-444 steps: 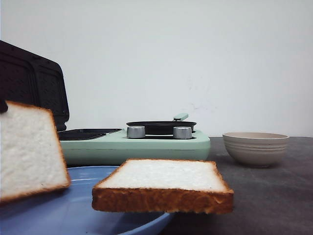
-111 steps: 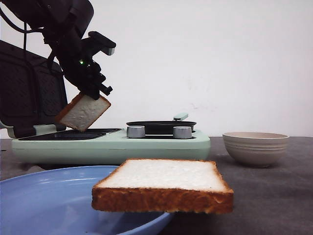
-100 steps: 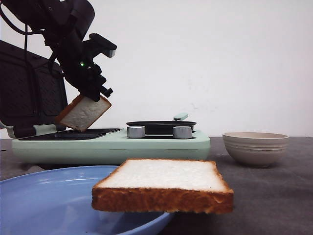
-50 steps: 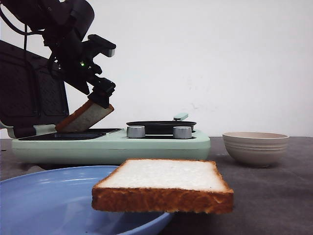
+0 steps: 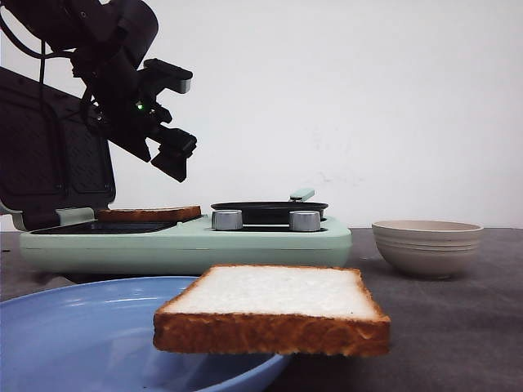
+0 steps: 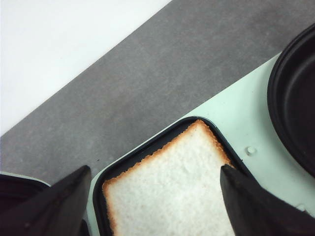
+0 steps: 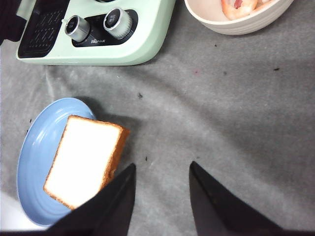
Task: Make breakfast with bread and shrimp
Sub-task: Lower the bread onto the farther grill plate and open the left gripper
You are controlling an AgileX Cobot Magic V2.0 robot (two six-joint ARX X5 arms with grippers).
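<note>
My left claw hung spread and empty above the mint-green breakfast maker. One bread slice lay flat in its dark sandwich tray. My right claw, also spread and empty, hovered over the grey tabletop beside the blue plate, where the second slice overhung the rim. I judged that bread light, soft and easily crushed, best pinched gently across its firmer crust edge. A bowl held shrimp.
</note>
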